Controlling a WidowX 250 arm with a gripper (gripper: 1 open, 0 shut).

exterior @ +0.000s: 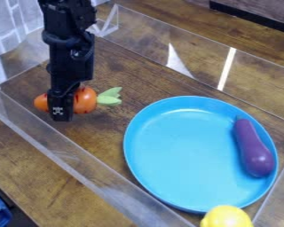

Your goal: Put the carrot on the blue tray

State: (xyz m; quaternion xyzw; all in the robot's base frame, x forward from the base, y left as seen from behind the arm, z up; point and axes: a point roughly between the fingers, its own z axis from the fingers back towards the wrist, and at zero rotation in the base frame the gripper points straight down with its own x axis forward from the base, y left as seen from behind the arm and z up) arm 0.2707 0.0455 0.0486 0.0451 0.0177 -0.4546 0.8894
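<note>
One job down, one to go: the carrot point(71, 100) was in the grip, but the delivery to the blue tray point(186, 155) had not happened yet. The pincer point(64, 108) pointed straight down and was pinched tight on the orange body of the carrot, its dark fingers hiding the middle so that orange showed on either side and the green leafy top poked out to the right, toward the tray. Whether the carrot had cleared the wooden worktop point(121, 75) or was just skimming it was hard to call from this angle; it sat low, close to the wood. The tray lay well apart to the right, with plenty of bare blue on its near side. An eggplant point(254, 147) rested along the tray's right edge, and a lemon point(225, 216) sat just beside its lower rim. What was left, by my reading: carry the carrot across, set it on open blue, and let go.
</note>
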